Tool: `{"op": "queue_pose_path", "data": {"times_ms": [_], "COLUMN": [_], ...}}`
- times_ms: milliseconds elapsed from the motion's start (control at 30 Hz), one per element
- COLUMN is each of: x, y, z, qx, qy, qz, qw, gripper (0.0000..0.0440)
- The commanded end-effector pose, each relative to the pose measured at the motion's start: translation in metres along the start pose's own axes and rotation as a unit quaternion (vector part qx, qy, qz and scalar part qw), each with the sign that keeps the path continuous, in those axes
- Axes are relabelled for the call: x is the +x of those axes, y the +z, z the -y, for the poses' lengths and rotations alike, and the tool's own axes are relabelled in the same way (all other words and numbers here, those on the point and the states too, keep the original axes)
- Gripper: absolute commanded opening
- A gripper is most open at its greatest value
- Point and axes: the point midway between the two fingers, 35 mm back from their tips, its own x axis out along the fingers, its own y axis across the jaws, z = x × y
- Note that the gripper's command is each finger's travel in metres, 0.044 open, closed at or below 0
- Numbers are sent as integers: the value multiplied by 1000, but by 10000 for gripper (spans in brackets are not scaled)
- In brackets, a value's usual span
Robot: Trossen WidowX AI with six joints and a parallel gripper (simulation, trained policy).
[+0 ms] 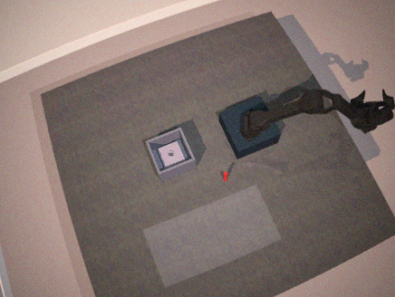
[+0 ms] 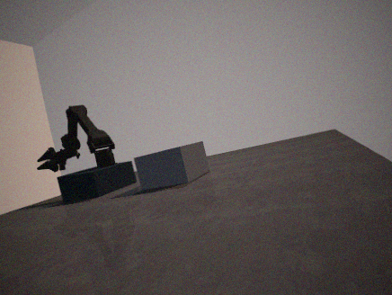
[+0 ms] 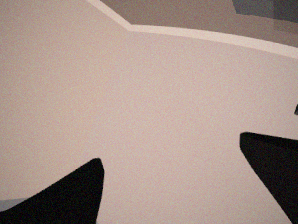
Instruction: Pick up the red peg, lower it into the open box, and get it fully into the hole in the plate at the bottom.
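"Item one, the claw?"
"Gripper (image 1: 373, 96) (image 2: 39, 163) (image 3: 172, 154), black, fingers wide apart; right edge of the top view."
"Item two?"
"Peg (image 1: 226, 176), bright red, small, slim, its upper end looking broader; just below centre in the top view, outside the grey box (image 1: 177, 172) (image 2: 161, 170)."
"Item three?"
"Plate (image 1: 164, 159), pale, square, one round hole, inside that box."

The tabletop (image 1: 113, 109) (image 2: 270, 216) looks matt and mottled like stone; the arm (image 1: 294, 106) (image 2: 92, 130) looks dull, dark plastic.
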Motion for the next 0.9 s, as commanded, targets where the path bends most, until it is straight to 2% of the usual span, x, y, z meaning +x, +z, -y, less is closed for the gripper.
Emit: {"op": "queue_pose_path", "data": {"times_ms": [0, 400, 867], "x": [-41, -166, -309], "y": [9, 22, 20], "z": [-20, -55, -47], "qx": [-11, -53, -88], "qy": [37, 122, 180], "qz": [42, 157, 297], "qw": [998, 979, 934], "gripper": [392, 363, 345]}}
